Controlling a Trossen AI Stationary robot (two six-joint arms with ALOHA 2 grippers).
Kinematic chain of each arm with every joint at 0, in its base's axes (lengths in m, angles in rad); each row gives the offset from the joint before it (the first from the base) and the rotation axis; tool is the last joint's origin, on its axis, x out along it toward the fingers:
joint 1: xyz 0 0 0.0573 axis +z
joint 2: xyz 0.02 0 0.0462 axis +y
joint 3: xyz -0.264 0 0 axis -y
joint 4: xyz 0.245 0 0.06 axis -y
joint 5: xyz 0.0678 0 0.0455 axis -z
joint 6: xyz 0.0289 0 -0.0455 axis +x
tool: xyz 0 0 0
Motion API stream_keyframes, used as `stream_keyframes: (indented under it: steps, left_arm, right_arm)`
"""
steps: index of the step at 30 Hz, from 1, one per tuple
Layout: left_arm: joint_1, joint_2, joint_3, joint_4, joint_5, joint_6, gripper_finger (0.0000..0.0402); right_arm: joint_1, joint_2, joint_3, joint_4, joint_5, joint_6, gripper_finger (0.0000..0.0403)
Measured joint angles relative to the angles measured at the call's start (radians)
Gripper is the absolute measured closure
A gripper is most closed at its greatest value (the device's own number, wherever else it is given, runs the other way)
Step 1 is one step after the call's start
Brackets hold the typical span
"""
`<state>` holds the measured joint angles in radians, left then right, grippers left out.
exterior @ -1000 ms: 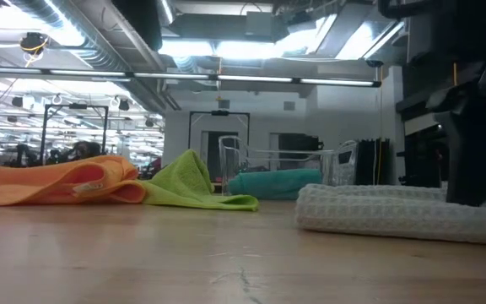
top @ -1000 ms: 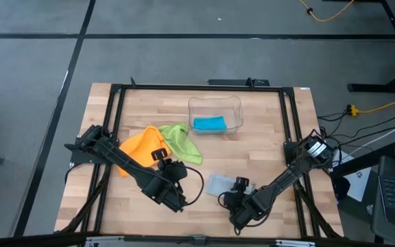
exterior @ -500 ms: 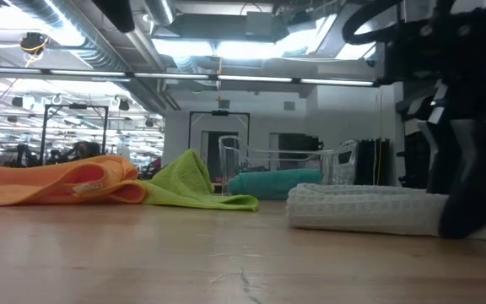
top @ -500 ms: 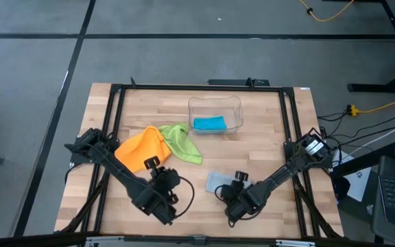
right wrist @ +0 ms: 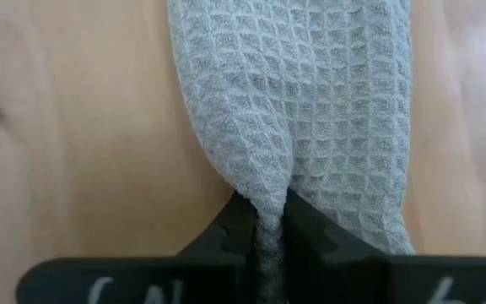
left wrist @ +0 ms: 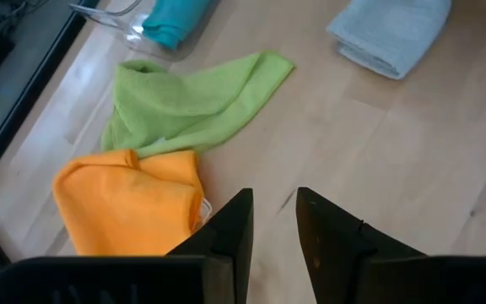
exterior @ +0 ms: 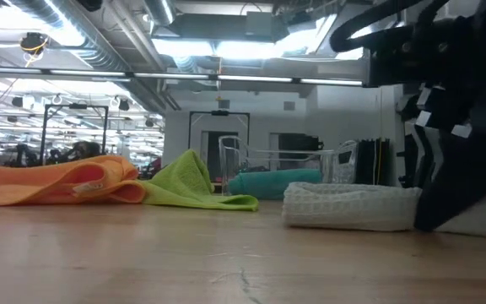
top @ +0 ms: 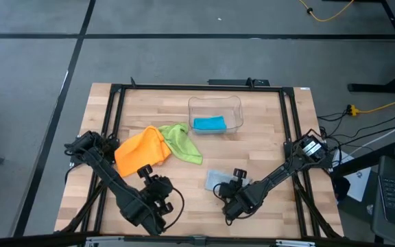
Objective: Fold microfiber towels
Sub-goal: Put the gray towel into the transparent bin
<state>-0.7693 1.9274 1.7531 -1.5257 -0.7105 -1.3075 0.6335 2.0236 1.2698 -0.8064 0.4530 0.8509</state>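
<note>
right pincer [right wrist: 260,221] pinching grey-blue towel [right wrist: 310,110] | left pincer [left wrist: 273,221] slightly parted, empty; orange towel [left wrist: 129,201], green towel [left wrist: 188,97] ahead

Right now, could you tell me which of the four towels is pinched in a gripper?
The pale grey-blue towel, pinched between the right gripper's fingers; the orange, lime green and teal ones lie untouched.

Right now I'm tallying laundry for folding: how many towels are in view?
4: the orange towel and green towel touch mid-table, the teal towel lies in the clear bin, and the right gripper pinches the grey towel.
</note>
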Motion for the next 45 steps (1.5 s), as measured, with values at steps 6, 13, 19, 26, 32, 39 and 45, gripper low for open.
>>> stream_keyframes:
  steps: [6,13,19,26,32,39,45]
  left_arm:
    - [-0.010,0.000,0.000,0.000,-0.001,0.001,0.0315]
    - [-0.010,0.000,0.000,0.000,-0.002,0.006,0.0315]
    - [-0.010,0.000,0.000,0.000,-0.002,0.008,0.0315]
    - [-0.010,0.000,0.000,0.000,-0.005,0.008,0.0315]
    - [-0.008,0.000,0.000,0.000,-0.010,0.035,0.0315]
    - [-0.008,0.000,-0.003,0.000,-0.024,0.036,0.0315]
    - [-0.008,0.000,-0.037,-0.010,-0.026,0.037,0.0315]
  right_arm:
    - [-0.007,-0.025,0.161,-0.235,0.103,-0.049,0.0370]
    - [-0.066,-0.025,0.327,-0.470,0.251,-0.156,0.0370]
    - [-0.152,-0.023,0.444,-0.572,0.384,-0.313,0.0370]
    - [-0.280,-0.024,0.599,-0.687,0.647,-0.503,0.0370]
    - [-0.462,-0.026,0.667,-0.682,0.664,-0.679,0.0370]
    - [-0.683,-0.030,0.666,-0.652,0.349,-0.908,0.0370]
    - [-0.847,-0.085,0.667,-0.481,-0.005,-1.228,0.0370]
